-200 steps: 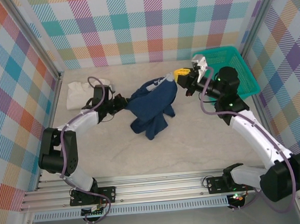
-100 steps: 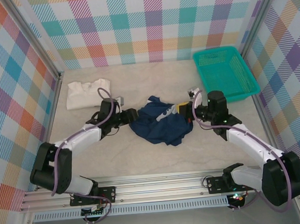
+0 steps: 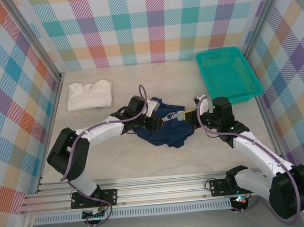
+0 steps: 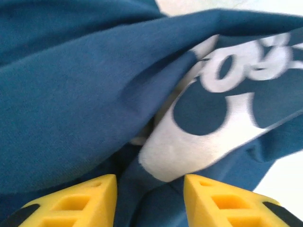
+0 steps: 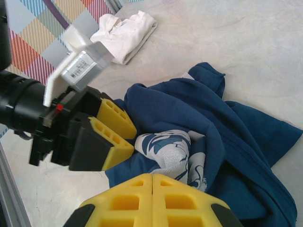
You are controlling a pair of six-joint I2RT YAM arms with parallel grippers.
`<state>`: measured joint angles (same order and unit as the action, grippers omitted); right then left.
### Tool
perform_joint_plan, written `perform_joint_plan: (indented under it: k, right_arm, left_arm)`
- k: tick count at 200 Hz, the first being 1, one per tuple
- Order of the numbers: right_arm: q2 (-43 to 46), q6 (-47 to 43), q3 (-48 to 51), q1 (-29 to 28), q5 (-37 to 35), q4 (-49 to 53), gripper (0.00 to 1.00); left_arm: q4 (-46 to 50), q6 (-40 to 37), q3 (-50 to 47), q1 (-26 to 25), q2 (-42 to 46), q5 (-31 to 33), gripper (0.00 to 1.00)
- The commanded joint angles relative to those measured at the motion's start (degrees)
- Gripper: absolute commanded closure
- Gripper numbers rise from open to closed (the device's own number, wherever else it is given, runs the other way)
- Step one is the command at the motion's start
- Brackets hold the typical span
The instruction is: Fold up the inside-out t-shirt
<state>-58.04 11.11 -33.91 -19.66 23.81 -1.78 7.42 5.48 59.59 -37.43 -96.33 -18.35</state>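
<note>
My left gripper [image 4: 149, 183] is down on the crumpled dark navy blue cotton t-shirt [image 3: 164, 132], yellow fingers partly apart with a fold of cloth lying between them. My right gripper [image 5: 152, 179] has its fingers pressed tight together at the shirt's right edge, though I can't tell whether they pinch any cloth. The shirt lies bunched mid-table, between both grippers.

t-shirt [image 3: 164, 132]: soft matt navy cloth, smooth white print | shirt [image 3: 89, 95]: matt cream cloth | basket [image 3: 228, 75]: teal plastic mesh | table [image 3: 145, 161]: matt, stone-like | left gripper fingers [image 4: 222, 201]: matt yellow plastic
</note>
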Motion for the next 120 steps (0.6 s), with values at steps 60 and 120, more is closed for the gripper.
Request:
perform_joint_plan:
  k: [60, 120]
  right_arm:
    - [3.1, -2.4, -3.1, 0.1, -5.7, 4.1, 1.0]
    - [-4.0, -5.9, -19.2, -2.5, -23.5, 15.6, 1.0]
  left_arm:
    - [-1.6, 4.9, 4.4, 2.0, 2.2, -3.2, 1.0]
    - [-19.7, 20.4, -1.1, 2.8, 26.0, -8.3, 1.0]
